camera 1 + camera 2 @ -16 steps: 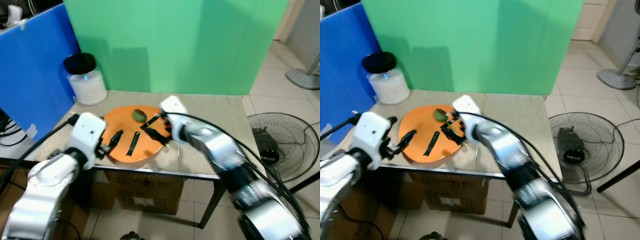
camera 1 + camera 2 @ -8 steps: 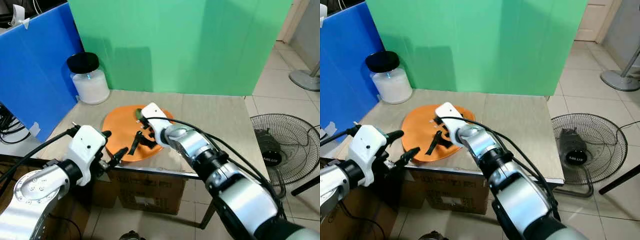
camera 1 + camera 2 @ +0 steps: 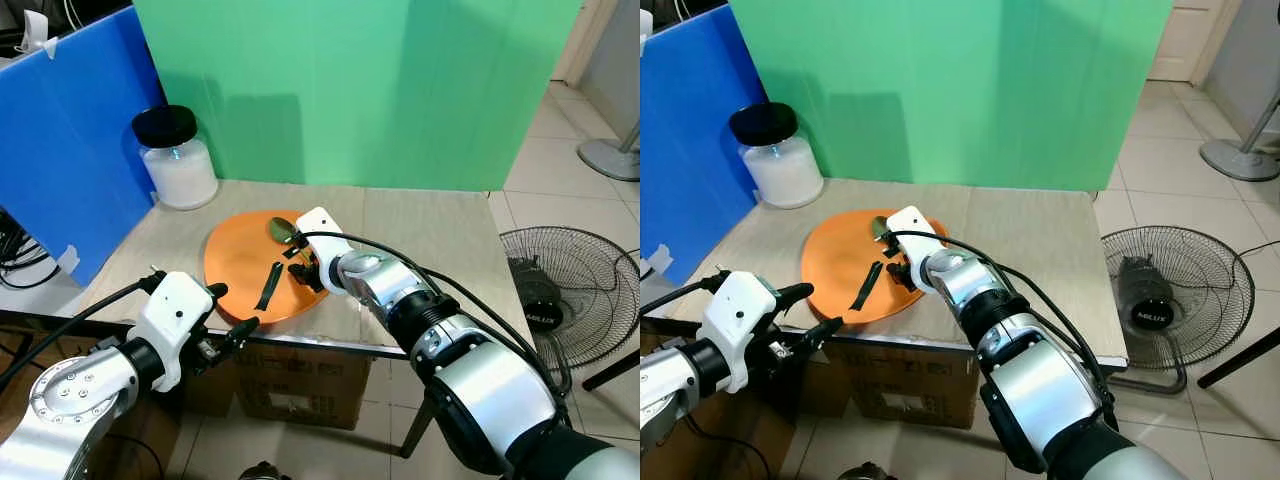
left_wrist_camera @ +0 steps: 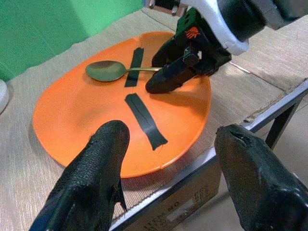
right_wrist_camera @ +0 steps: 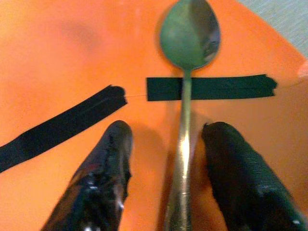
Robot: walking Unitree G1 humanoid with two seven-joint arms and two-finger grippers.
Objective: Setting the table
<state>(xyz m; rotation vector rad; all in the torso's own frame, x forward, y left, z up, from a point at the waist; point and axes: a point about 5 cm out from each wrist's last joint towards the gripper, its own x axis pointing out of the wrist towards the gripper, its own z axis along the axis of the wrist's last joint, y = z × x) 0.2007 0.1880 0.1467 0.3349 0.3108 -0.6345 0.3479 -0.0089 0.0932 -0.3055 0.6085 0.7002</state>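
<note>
Your right gripper [image 5: 166, 190]: jaws parted, holding nothing, low over the orange plate [image 3: 235, 270] | spoon [image 5: 187, 72]: on the plate across a black tape strip [image 5: 211, 88], its handle running between your two fingers, nearer one | your left gripper [image 4: 173, 178]: wide open, empty, off the table's [image 3: 440, 240] front edge

Two silver arms reaching forward from below. Left arm bent low on the robot's left, white wrist block angled inward, left gripper [image 3: 232, 312] held out level with its two black fingers [image 4: 91, 183] spread wide apart, nothing between them. Right arm stretched across toward the middle, forearm sloping down, white wrist housing tilted, right gripper [image 3: 902, 276] pointing downward with both black fingers [image 5: 103, 178] parted, tips lowered, gripping nothing.
</note>
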